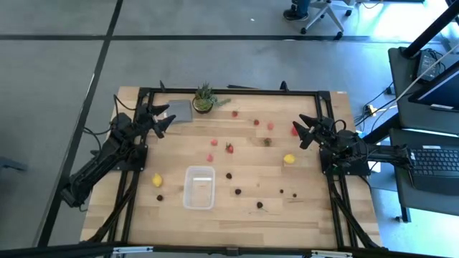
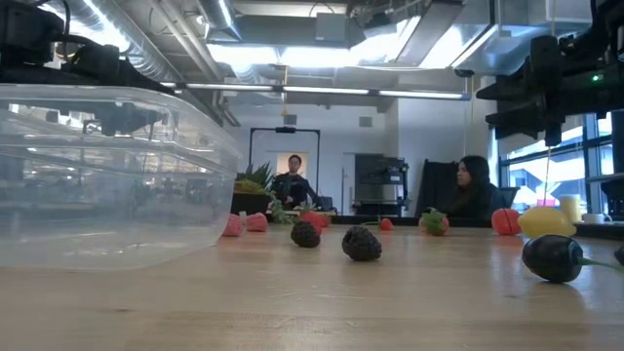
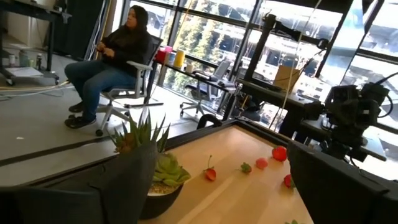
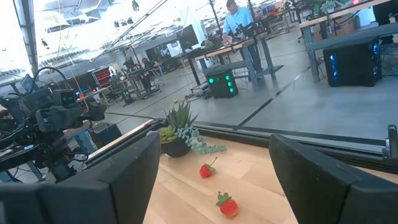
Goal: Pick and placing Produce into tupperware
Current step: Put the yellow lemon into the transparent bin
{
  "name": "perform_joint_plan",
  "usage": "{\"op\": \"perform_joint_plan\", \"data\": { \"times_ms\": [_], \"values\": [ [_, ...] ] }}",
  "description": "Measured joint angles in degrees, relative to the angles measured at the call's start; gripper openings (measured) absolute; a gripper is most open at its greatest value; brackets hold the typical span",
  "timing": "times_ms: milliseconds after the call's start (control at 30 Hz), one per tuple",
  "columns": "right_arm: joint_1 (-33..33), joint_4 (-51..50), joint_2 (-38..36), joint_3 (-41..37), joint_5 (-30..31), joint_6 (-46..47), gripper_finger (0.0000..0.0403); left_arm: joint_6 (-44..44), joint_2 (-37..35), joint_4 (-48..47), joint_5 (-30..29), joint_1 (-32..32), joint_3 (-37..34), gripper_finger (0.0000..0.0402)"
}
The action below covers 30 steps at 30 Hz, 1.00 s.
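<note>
The clear lidless tupperware (image 1: 199,187) stands on its base on the table's near middle and looms at the left of the low view (image 2: 107,175). Produce lies scattered around it: yellow pieces (image 1: 157,180) (image 1: 289,159), red ones (image 1: 229,148) (image 1: 295,130), dark berries (image 1: 229,175) (image 2: 362,243). My left gripper (image 1: 168,117) hovers open over the far left of the table, near the grey square piece. My right gripper (image 1: 302,131) hovers open over the far right, beside a red piece. In the wrist views, the left (image 3: 221,158) and right (image 4: 214,152) fingers hold nothing.
A green spiky potted plant (image 1: 204,99) stands at the far edge, next to the flat grey square (image 1: 178,110). A black frame runs around the table's far and side edges. People sit and stand in the room beyond. A desk with a keyboard stands to the right.
</note>
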Motion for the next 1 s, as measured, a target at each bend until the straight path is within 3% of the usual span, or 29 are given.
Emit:
{"op": "perform_joint_plan", "data": {
  "times_ms": [133, 267, 433, 567, 800, 933, 1000],
  "values": [
    [0.0, 0.0, 0.0, 0.0, 0.0, 0.0, 0.0303, -2.4, 0.1, 0.2, 3.3, 0.0, 1.8, 0.0343],
    [0.0, 0.0, 0.0, 0.0, 0.0, 0.0, 0.0303, -1.1, 0.6, -4.0, 6.3, -0.9, 9.3, 0.0342],
    [0.0, 0.0, 0.0, 0.0, 0.2, 0.0, 0.0303, 6.8, 6.8, -24.5, -1.2, -2.5, 26.2, 0.0342],
    [0.0, 0.0, 0.0, 0.0, 0.2, -0.1, 0.0303, 7.6, 15.3, -43.6, -7.8, -3.7, 40.6, 0.0342],
    [0.0, 0.0, 0.0, 0.0, 0.0, -0.2, 0.0303, -8.3, 33.9, -76.5, -18.4, -5.4, 61.5, 0.0342],
    [0.0, 0.0, 0.0, 0.0, -0.1, -0.2, 0.0303, -17.1, 44.0, -93.2, -18.2, -7.6, 67.7, 0.0342],
    [0.0, 0.0, 0.0, 0.0, -0.1, -0.2, 0.0303, -21.3, 47.3, -93.7, -17.0, -9.7, 68.2, 0.0342]
  ]
}}
